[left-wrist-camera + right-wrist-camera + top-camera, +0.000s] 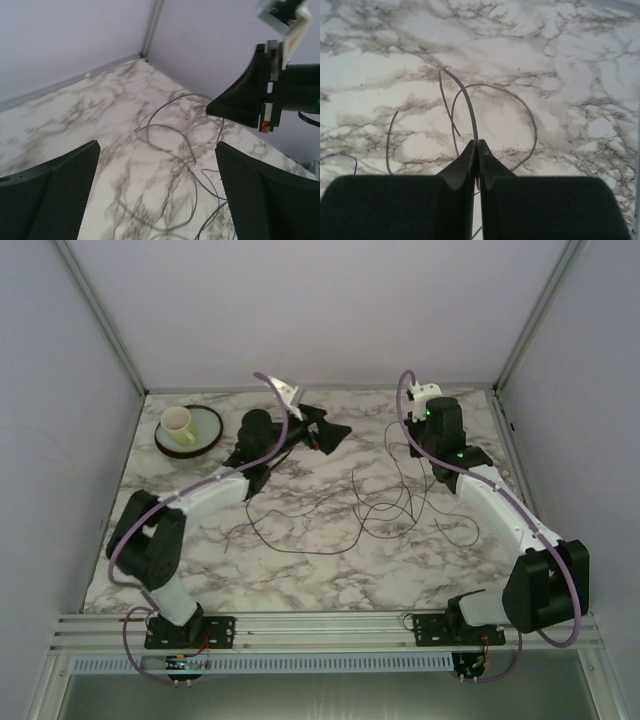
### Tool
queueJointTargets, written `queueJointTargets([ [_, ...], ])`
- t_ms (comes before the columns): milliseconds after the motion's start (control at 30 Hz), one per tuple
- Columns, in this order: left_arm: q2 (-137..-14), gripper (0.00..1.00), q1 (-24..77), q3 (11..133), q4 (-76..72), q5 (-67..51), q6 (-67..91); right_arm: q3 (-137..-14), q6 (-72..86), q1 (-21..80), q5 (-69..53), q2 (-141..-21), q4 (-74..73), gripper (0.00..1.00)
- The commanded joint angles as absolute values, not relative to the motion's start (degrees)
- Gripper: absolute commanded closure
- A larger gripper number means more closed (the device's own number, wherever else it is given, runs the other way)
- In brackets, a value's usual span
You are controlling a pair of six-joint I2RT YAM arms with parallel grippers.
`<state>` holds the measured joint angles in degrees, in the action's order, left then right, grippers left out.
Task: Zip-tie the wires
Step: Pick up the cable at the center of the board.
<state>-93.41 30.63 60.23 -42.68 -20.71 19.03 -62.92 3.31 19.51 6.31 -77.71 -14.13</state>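
The wires (380, 510) are thin dark strands lying in loose loops across the middle of the marble table. My right gripper (412, 432) is at the back right, above the far end of the loops. In the right wrist view the right gripper (477, 145) is shut on one strand of the wires (468, 102), which rises from between its tips and curves off to the left. My left gripper (322, 430) hovers at the back centre, and its wrist view shows it (157, 192) open, with wire loops (170, 145) on the table below and the right gripper (240, 102) ahead of it.
A green plate (205, 440) with a cream cup (177, 422) on it stands at the back left. Grey walls close in the table at the back and both sides. A metal rail (330, 625) carrying both arm bases runs along the near edge.
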Motion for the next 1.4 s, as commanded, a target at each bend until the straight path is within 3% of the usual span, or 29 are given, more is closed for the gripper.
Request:
queueJointTargets([
  [0,-101.4,0.00,33.8,66.8,-57.4,-27.2,13.9,-63.5,2.5,19.6,1.9,-74.1,-15.5,1.00],
  [467,-121.4,0.10,39.0,86.1,-50.2,-27.7,5.8,-65.2,3.0,19.5,-2.1,-70.3,-17.3,1.00],
  [633,-126.6,0.22,40.4,92.0,-46.4,-25.7,4.5,-66.0,3.2,19.6,-3.0,-70.3,-17.8,1.00],
  [733,-128.5,0.41,41.0,93.9,-46.7,-25.0,4.7,-66.0,3.5,19.5,-2.7,-69.9,-17.8,1.00],
  [933,-126.6,0.97,41.1,92.5,-51.4,-23.1,8.4,-65.5,3.8,19.5,2.0,-70.3,-17.4,1.00],
  [967,-125.6,1.00,41.1,92.2,-51.4,-22.6,9.2,-65.3,4.0,19.6,2.9,-70.6,-17.1,1.00],
  [1233,-114.3,1.00,41.6,91.1,-42.0,-20.7,14.0,-60.8,7.5,19.6,9.2,-70.9,-5.0,1.00],
  [1367,-109.2,1.00,42.5,91.5,-36.5,-19.9,15.9,-55.9,9.8,19.6,12.2,-70.9,6.4,0.88],
])
